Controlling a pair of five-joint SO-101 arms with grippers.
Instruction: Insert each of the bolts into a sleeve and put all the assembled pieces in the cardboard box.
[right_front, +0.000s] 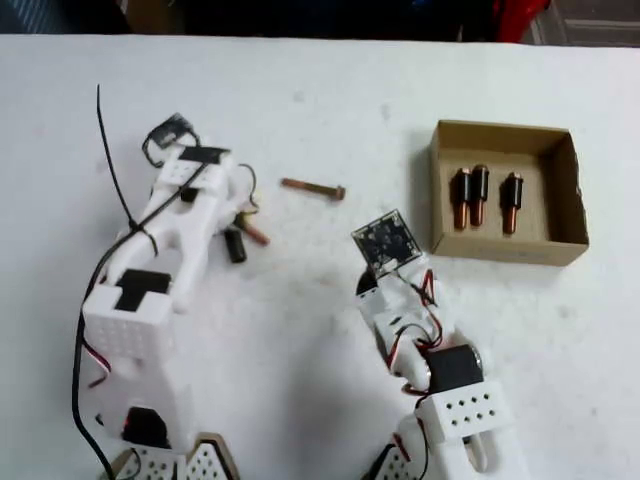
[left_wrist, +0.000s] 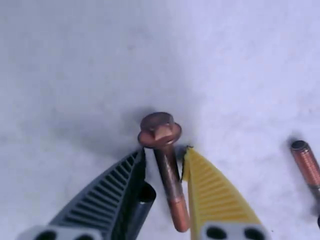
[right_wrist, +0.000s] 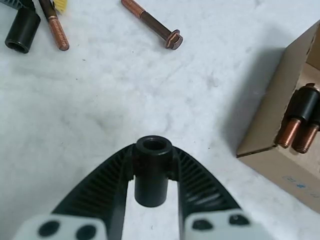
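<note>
Sides hidden by ribbed fingers (right_wrist: 102, 187), a smooth black sleeve (right_wrist: 151, 175) sits clamped in the right gripper (right_wrist: 152, 154); left gripper (left_wrist: 165, 152) is open around a coppery bolt (left_wrist: 161, 134)

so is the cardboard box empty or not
Not empty: the cardboard box holds three assembled pieces, lying side by side on its floor in the high view.

Coppery metal bolt (left_wrist: 165, 165), matt blk sleeve (right_wrist: 151, 175), cardboard box (right_front: 500, 248)
</note>
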